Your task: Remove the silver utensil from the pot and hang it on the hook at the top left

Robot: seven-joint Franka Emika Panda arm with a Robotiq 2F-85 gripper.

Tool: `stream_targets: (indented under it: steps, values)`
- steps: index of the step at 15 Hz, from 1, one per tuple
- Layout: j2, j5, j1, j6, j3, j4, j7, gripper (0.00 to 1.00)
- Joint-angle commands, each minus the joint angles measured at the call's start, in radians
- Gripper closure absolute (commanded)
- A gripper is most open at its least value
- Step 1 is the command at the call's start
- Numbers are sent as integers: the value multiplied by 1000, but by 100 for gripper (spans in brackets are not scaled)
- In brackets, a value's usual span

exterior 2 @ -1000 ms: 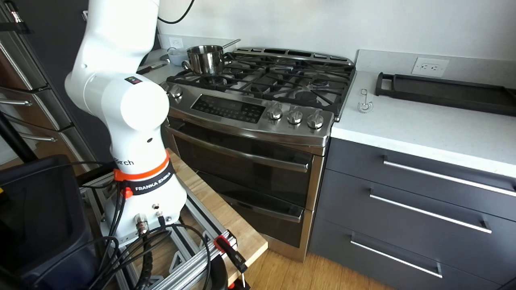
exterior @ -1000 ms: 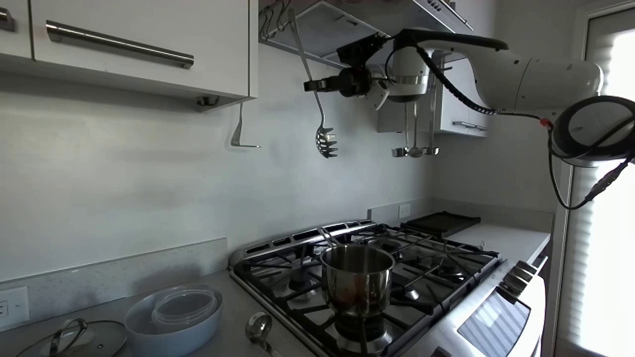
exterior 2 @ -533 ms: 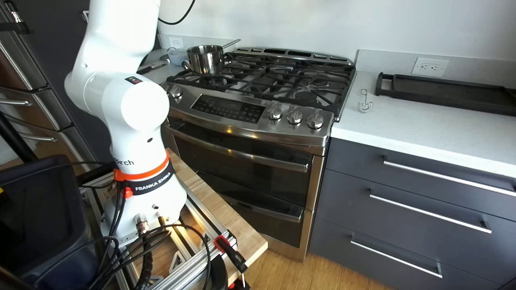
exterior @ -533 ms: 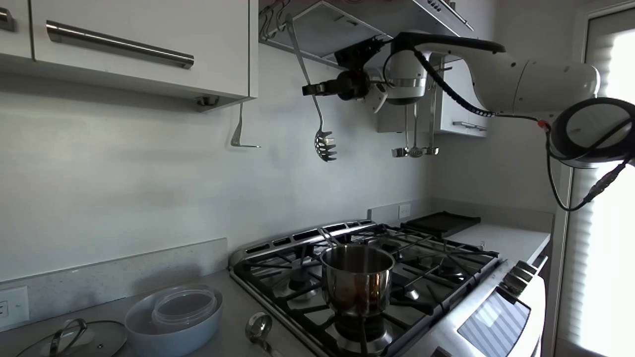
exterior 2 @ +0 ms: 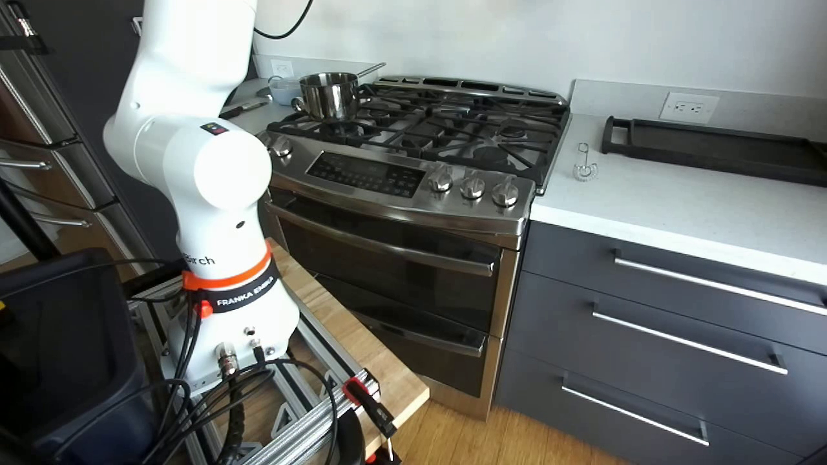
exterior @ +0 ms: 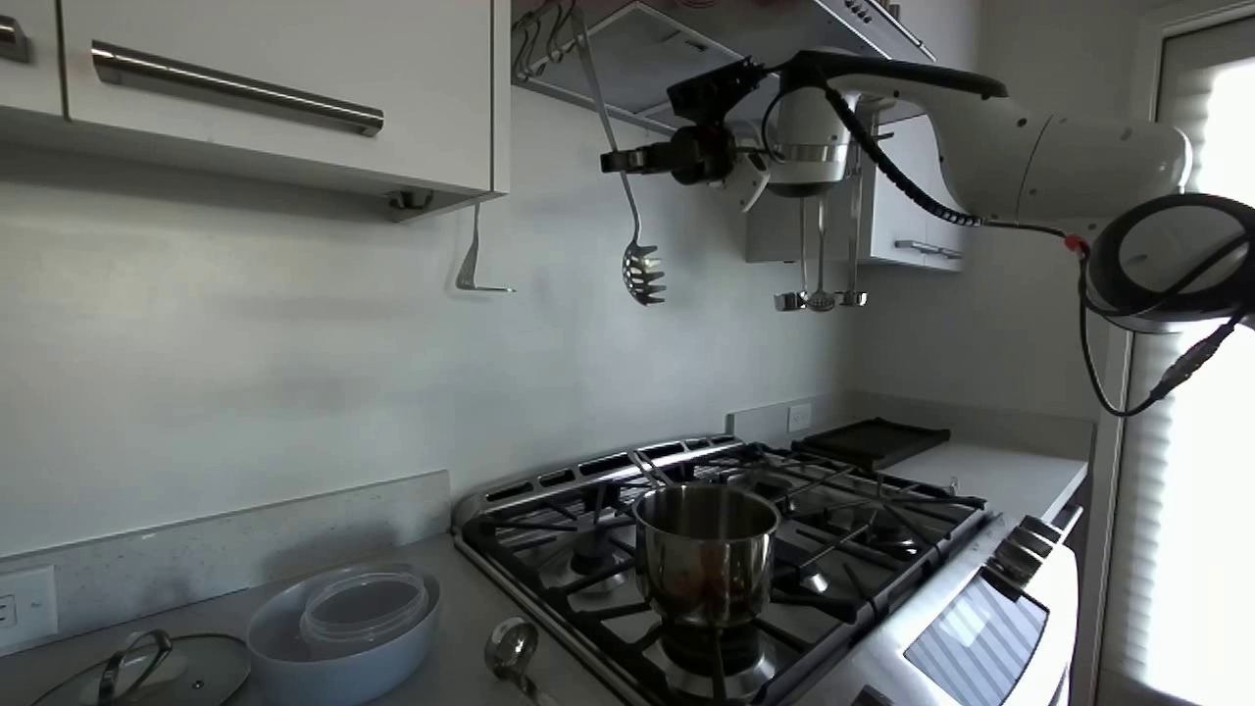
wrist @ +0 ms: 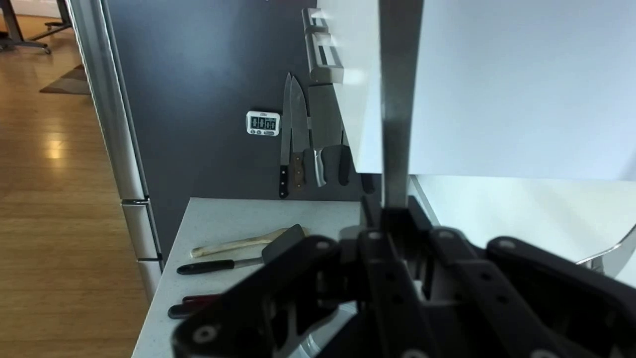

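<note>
My gripper [exterior: 614,160] is shut on the handle of the silver utensil [exterior: 639,273] in an exterior view, high over the stove. Its slotted, toothed head hangs down and the handle tilts up to the left under the hood. In the wrist view the utensil's flat handle [wrist: 399,99] rises from between the fingertips. Thin wire hooks [exterior: 555,34] hang at the hood's left edge, close to the handle's top; which of them is the hook I cannot tell. The steel pot [exterior: 706,583] stands on a burner, apart from the utensil, and shows in both exterior views.
A white cabinet [exterior: 284,167] borders the hooks on the left, and the hood [exterior: 686,54] is overhead. A bent spatula [exterior: 471,260] hangs by the cabinet; several utensils hang behind the arm. A bowl [exterior: 338,667] and a ladle [exterior: 512,647] lie on the counter.
The gripper with the utensil dipped slightly half a second ago and has since risen, ending a little higher than a second ago. The handle's top is nearer the hooks' height. The pot has not moved.
</note>
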State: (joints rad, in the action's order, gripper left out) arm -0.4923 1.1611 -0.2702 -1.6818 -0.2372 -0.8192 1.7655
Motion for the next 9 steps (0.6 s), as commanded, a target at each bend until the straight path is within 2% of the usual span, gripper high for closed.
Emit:
stream_targets:
  steps: [1,9]
  values:
    - [-21,-20,-5,14,-1,47,21,97]
    - [-31,-53,-13,3,6,57,21,97]
